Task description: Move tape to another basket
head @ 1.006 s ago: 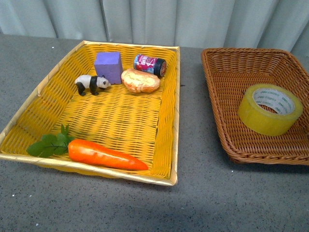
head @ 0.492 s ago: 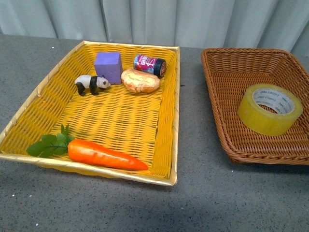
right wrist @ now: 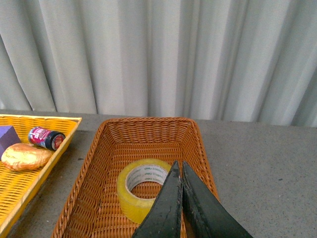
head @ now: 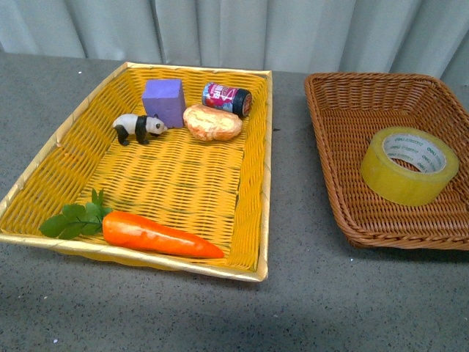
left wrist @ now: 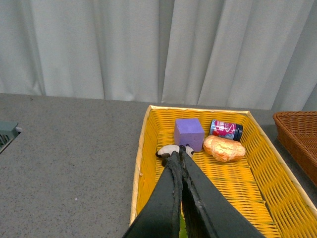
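Tape [head: 409, 166] lies in the brown basket [head: 333, 125], right of frame. Only my wrist views show the left gripper [left wrist: 181, 151] and right gripper [right wrist: 179, 166], both closed, empty.

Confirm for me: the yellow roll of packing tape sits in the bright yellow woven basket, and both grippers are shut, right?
Not quite. The yellow roll of packing tape sits in the dark brown wicker basket, not the yellow one; the front view shows it. Both the left gripper and right gripper are shut, as you said.
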Available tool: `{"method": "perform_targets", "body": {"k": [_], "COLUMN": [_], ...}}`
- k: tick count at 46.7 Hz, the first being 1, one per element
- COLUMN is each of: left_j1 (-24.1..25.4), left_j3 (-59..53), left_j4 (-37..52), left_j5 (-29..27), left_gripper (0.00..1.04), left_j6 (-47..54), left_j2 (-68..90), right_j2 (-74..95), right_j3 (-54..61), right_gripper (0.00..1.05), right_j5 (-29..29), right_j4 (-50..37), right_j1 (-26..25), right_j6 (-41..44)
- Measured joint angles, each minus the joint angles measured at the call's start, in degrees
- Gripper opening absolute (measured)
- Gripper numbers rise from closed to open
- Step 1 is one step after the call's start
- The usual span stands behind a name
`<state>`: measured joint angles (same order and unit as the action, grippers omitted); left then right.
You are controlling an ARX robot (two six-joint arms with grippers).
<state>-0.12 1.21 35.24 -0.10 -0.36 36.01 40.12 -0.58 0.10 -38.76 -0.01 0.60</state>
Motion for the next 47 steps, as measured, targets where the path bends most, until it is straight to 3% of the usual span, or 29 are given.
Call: {"method": "perform_targets", "body": {"k": [21, 47], "left_j1": [0.00, 0.00], "left_j3": [-0.04, -0.04], "left_j4": [-15.61, -25.00], "left_j5": [-0.02, 0.00], "left_gripper": [0.04, 0.04], "left_j6": [0.00, 0.02], "left_j2": [-16.57, -25.97], "right_j2": [-18.21, -28.83], "right_j3": [0.31, 0.31], "right_gripper": [0.01, 0.01], "right_j5": [-0.04, -0.04], "right_j4": [16.76, 27.26], "right_j1": [0.00, 0.00], "right_j6": [0.00, 0.00]}}
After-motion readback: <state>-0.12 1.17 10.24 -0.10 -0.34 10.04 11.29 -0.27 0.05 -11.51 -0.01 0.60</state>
